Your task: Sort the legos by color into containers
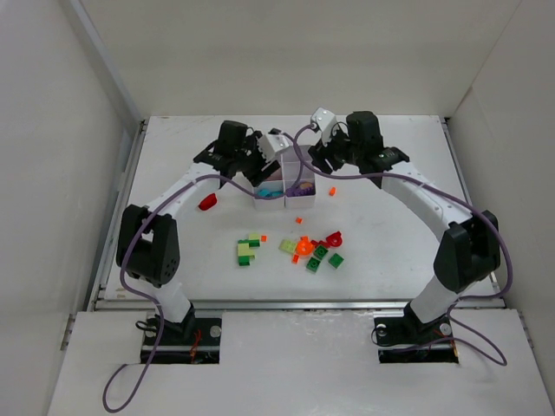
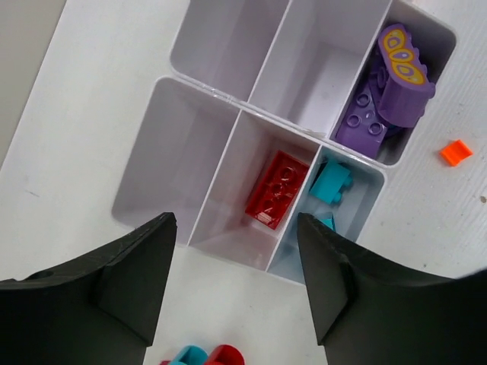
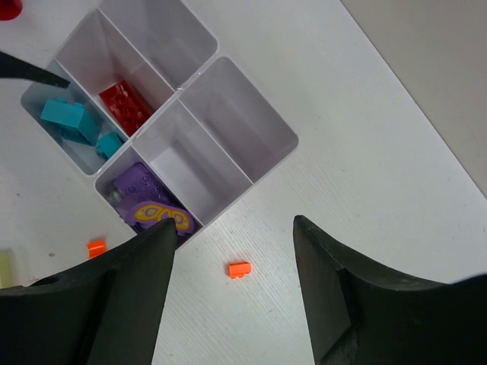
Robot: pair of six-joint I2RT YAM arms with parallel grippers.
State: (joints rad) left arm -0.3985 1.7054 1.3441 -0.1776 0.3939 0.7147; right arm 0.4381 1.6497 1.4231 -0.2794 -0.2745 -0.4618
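The left gripper (image 2: 234,224) is spread wide with nothing between its fingers, and hangs over one edge of the white box (image 2: 199,90). The right gripper (image 3: 233,228) is just as wide and holds nothing, over the table (image 3: 365,152) just beside the box's opposite side.

The box has six compartments. One holds a single red brick (image 2: 277,188), one holds teal bricks (image 3: 64,113) (two clear, perhaps a third), and one holds at least two purple pieces (image 2: 365,125). The other three hold no bricks.

Two small orange bricks (image 3: 239,269) lie loose near the box. One red piece (image 1: 207,203) sits apart to the box's left. The green, yellow-green, orange and red bricks (image 1: 314,251) lie in two clusters farther forward, too tangled to count.
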